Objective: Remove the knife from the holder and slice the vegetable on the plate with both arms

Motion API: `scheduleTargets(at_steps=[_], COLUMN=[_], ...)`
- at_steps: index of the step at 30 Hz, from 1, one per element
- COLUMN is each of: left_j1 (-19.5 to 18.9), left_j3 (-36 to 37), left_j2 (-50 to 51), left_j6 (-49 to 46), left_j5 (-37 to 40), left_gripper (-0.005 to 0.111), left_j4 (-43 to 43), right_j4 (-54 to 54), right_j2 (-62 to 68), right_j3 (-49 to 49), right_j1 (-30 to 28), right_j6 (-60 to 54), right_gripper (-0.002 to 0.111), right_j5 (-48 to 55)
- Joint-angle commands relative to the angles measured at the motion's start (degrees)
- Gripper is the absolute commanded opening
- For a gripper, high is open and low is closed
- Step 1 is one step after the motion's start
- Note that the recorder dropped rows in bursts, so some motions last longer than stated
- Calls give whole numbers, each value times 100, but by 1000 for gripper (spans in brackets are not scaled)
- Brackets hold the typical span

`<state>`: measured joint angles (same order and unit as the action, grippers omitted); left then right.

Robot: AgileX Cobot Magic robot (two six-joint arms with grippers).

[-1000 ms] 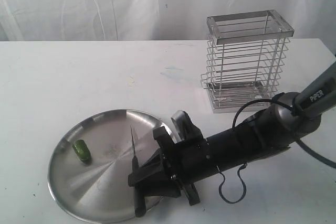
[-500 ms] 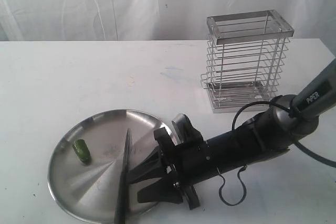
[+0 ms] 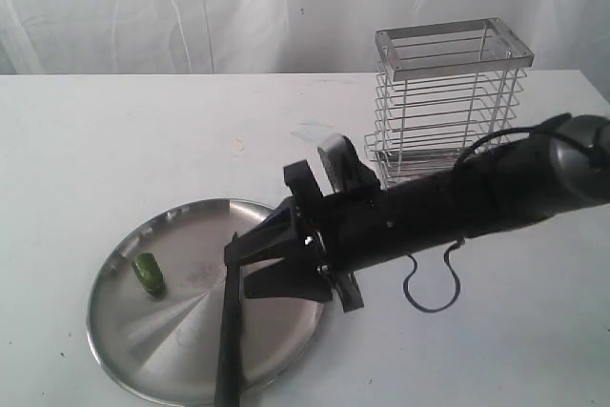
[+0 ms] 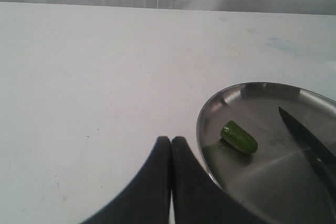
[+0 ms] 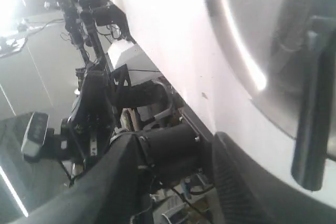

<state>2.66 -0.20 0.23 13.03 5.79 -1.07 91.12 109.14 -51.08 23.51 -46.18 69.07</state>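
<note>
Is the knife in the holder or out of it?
Out: the knife lies across the plate, well apart from the upright holder.

The plate [image 3: 100,295] is sitting near left on the bench [image 3: 143,140], with the holder [image 3: 448,111] standing far right. The vegetable [image 3: 148,274] is lying on the plate's left side, and the knife [image 3: 229,331] on its right, handle reaching the near rim.
</note>
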Motion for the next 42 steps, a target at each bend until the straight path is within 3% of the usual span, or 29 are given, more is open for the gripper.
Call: scheduleTargets(at_steps=[1,5,10,15,19,22,27,29,35,39,42], left_j1=[29,29,29,29,29,29,29,29,29,29,29], left_j3=[20,20,20,20,20,20,20,20,20,20,20], left_j2=[-23,-23,-23,-23,-23,-23,-23,-23,-23,-23,-23], left_j6=[5,5,5,5,5,5,5,5,5,5,5], left_j5=[132,145,145,145,145,145,145,145,143,143,143], left_gripper=[0,0,0,0,0,0,0,0,0,0,0], left_j4=[36,36,36,36,36,36,36,36,36,36,36], right_j4=[-1272,-3520,-6778,-8252,-9945,-11115,-11244,-11147,-10939,-10202,-10930], right_j2=[-882,-1300,-1294,-876,-207,114,266,266,352,467,643], right_j3=[-394,-825,-1497,-2569,-3635,-3899,-3845,-3845,-3833,-3911,-4061], right_j1=[533,1269,2378,3259,3755,3883,3856,3856,3856,3943,4141], right_j6=[818,3020,5838,6854,7797,8111,9267,9671,9493,9516,9777], right_gripper=[40,40,35,35,33,32,32,32,32,32,32], right_j5=[-784,-1810,-2074,-1195,79,89,89,-293,-1847,-873,89])
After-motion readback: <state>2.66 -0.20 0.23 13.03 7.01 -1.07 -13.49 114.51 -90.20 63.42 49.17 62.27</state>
